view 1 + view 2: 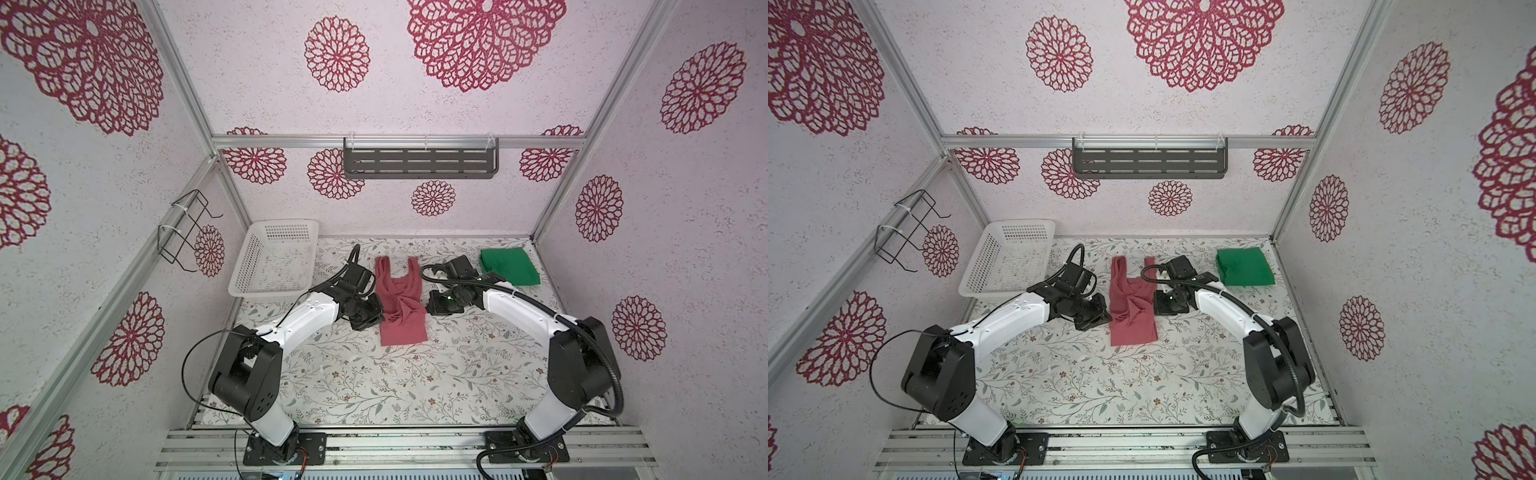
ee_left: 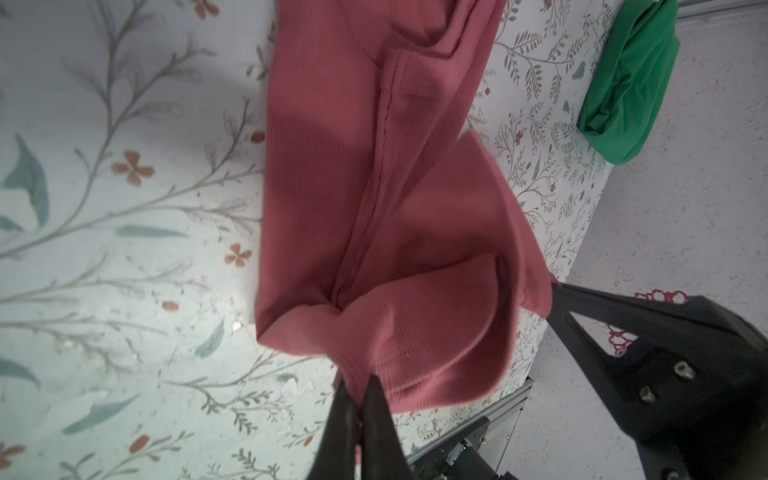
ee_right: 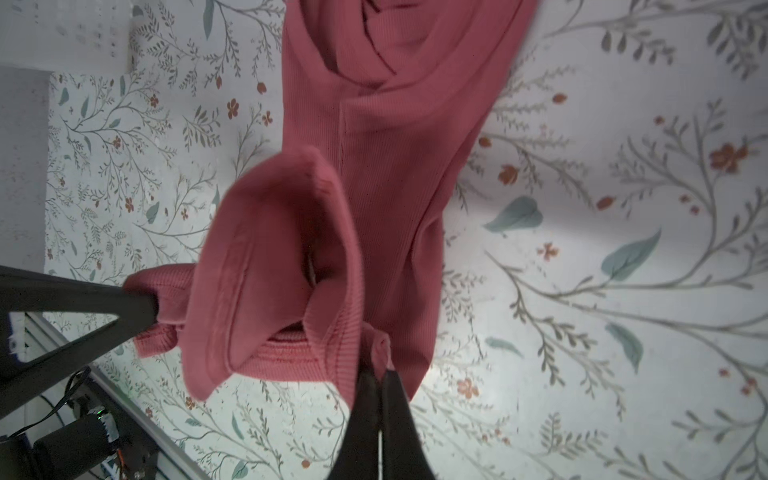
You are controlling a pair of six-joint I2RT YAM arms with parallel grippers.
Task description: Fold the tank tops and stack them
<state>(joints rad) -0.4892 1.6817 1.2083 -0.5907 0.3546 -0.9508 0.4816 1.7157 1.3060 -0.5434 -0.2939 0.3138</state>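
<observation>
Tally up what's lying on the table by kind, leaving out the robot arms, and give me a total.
Tank tops: 2 (pink tank top, green tank top)
Baskets: 1 (white basket)
Total: 3

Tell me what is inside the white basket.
Nothing shows inside the white basket: both top views give only its bare perforated floor. The left arm covers its near right corner, so that spot cannot be checked.
</observation>
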